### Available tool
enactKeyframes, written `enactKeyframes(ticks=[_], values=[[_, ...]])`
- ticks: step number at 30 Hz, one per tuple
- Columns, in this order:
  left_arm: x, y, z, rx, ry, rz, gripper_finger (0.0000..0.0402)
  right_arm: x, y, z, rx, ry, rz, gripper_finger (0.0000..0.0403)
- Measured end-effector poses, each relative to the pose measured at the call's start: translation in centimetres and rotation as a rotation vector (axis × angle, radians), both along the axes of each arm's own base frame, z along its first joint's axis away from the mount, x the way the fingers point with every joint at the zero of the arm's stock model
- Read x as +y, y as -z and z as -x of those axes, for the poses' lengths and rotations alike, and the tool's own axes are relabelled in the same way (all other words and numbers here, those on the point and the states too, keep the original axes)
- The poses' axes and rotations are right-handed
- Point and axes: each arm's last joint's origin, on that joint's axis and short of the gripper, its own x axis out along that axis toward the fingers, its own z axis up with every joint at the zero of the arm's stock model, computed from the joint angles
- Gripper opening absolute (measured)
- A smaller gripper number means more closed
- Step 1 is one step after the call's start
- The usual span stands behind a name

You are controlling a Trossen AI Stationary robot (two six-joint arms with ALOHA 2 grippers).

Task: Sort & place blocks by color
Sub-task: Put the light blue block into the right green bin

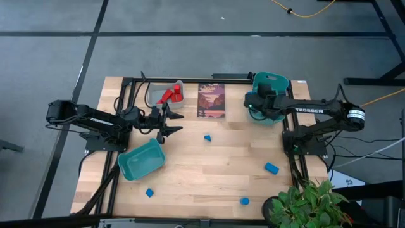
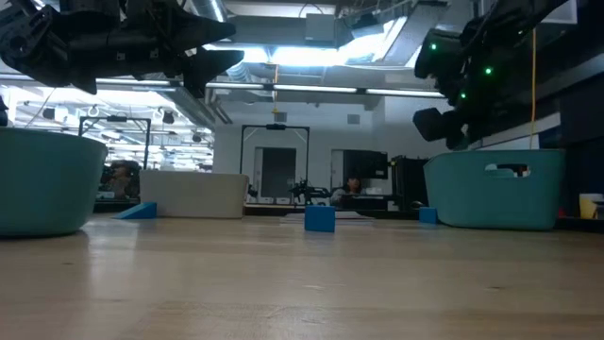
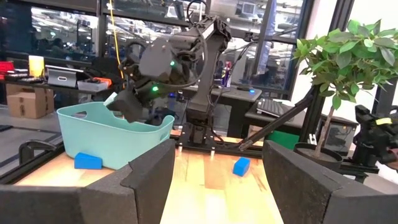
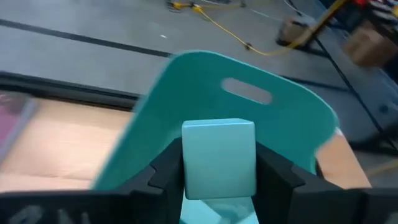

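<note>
My right gripper (image 1: 255,101) hangs over the teal bin (image 1: 271,88) at the table's far right, shut on a light cyan block (image 4: 219,158). The bin's wall with its handle slot (image 4: 247,91) stands just behind the block. My left gripper (image 1: 169,123) is open with nothing between its fingers, raised above the table between the grey bin (image 1: 166,94) and a second teal bin (image 1: 142,159). Red blocks (image 1: 169,95) lie in the grey bin. Dark blue blocks lie loose on the table, one near the middle (image 1: 207,137) and one to the right (image 1: 271,168). My right gripper pinches the light cyan block by two opposite sides (image 4: 188,163), one finger (image 4: 163,171) on each. The fingers slant downward toward the bin. The block is lifted clear, its flat face square between the fingers, above the teal bin.
A dark picture card (image 1: 211,100) lies between the two far bins. Two more blue blocks (image 1: 149,192) (image 1: 244,201) lie near the front edge. A potted plant (image 1: 304,202) stands at the near right corner. Bare wood lies open at mid-table.
</note>
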Motion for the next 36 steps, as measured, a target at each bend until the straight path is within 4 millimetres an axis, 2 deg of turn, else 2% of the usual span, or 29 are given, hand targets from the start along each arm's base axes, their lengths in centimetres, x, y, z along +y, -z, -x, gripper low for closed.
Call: enactKeyframes(ticks=[12, 21, 30, 36], values=[[0.0, 0.0, 0.0, 0.000, 0.000, 0.000, 0.0236, -1.3, 0.7, 3.0, 0.060, 0.194, -0.115, 0.0139], [0.0, 0.0, 0.0, 0.001, 0.000, 0.000, 0.0236, -3.4, 1.0, 4.2, 0.096, 0.160, -0.321, 0.0139], [0.0, 0.0, 0.0, 0.000, 0.000, 0.000, 0.0236, -4.9, 1.2, 4.4, 0.036, 0.067, -0.422, 0.0139], [0.0, 0.0, 0.0, 0.000, 0.000, 0.000, 0.0236, -4.7, 3.9, 5.6, 0.010, 0.041, -0.529, 0.0139]])
